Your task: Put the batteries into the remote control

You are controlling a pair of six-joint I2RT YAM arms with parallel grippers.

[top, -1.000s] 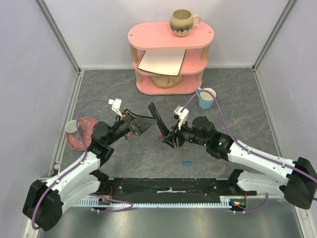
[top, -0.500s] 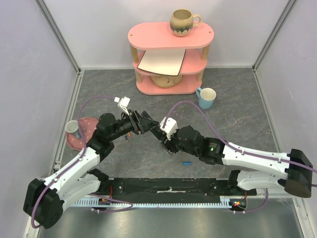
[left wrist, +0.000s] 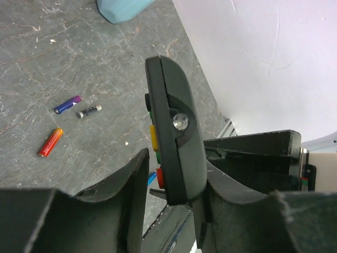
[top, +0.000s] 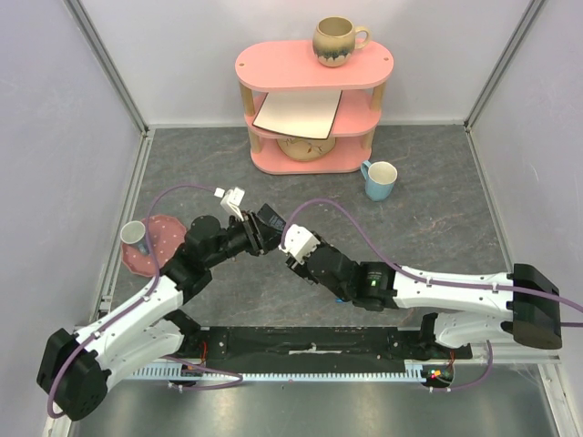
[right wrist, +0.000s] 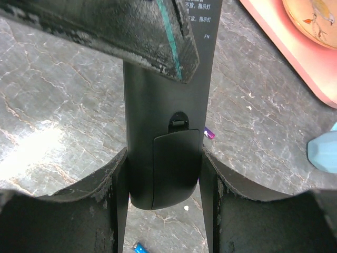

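The black remote control point(right wrist: 158, 105) is held off the table, its back and shut battery cover facing the right wrist camera. My right gripper point(right wrist: 164, 158) is shut on its two long sides near the cover end. My left gripper point(left wrist: 176, 174) straddles the same remote point(left wrist: 176, 132) edge-on. One finger rests on its back and the other stands a sliver off the coloured buttons. On the table lie a purple battery point(left wrist: 67, 104) and a dark battery with a silvery end point(left wrist: 88, 111). From above, both grippers point(top: 260, 228) point(top: 290, 250) meet left of the table's centre.
An orange-red cell point(left wrist: 50, 142) and a bright blue small cylinder point(left wrist: 151, 177) lie on the table. A pink shelf point(top: 314, 64) with a mug point(top: 339, 41) stands at the back, a light blue cup point(top: 379, 179) beside it. A pink plate point(top: 162, 238) with a cup point(top: 134, 235) sits left.
My right gripper has held the remote nearly in place. My left gripper, wide open before, has narrowed around the remote's thickness.
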